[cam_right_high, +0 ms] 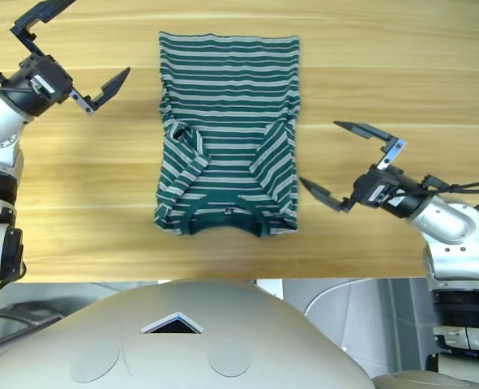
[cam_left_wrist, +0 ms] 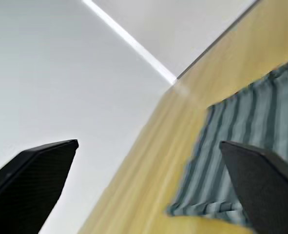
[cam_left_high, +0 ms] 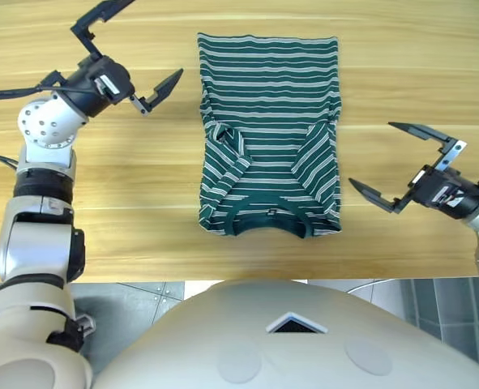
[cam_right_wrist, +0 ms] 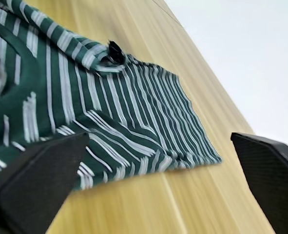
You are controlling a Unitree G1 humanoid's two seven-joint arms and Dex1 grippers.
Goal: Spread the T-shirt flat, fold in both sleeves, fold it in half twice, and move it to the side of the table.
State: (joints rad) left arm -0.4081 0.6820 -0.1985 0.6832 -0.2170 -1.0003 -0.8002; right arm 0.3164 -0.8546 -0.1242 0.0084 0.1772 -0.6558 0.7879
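Wood-grain table (cam_left_high: 417,65) spans the field of view, with grey floor tiles (cam_left_high: 142,293) visible below its near edge.

1. Left gripper (cam_left_high: 154,36): positioned over bare wood at the far left, beside the far half of the garment. Fingers are set wide apart and hold nothing. It is clear of the fabric.
2. Green-and-white striped T-shirt (cam_left_high: 267,121): lies flat at the table centre as a tall rectangle. The collar (cam_left_high: 267,220) faces the near edge and the hem (cam_left_high: 267,38) faces the far edge. The left sleeve (cam_left_high: 227,154) and right sleeve (cam_left_high: 316,154) are both folded inward across the body.
3. Right gripper (cam_left_high: 370,153): positioned just right of the shirt's near half. Fingers are spread wide and empty, with no contact with the cloth.
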